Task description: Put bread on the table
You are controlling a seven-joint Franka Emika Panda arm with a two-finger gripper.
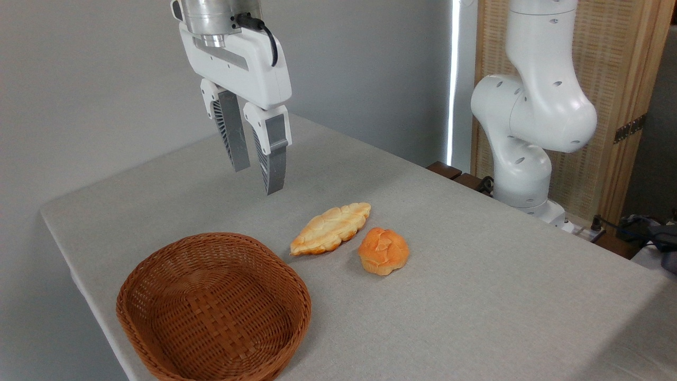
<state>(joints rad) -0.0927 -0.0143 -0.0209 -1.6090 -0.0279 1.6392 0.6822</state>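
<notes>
Overhead, claw (257, 180): hangs in the air above the table, fingers pointing down with a wide gap between them, nothing held.
Bread (383, 251): round orange-golden bun resting on the table, toward 4 o'clock from the claw and well below it.
Leaf-shaped pastry (331, 228): pale golden, flat on the cloth, just beside the bun at its 10 o'clock, not touching.
Wicker basket (158, 275): brown, near the front-left corner, at 8 o'clock from the pastry.
Table (476, 296): light grey cover, rounded corners.
Arm base (523, 132): white, at the table's far right edge.
</notes>
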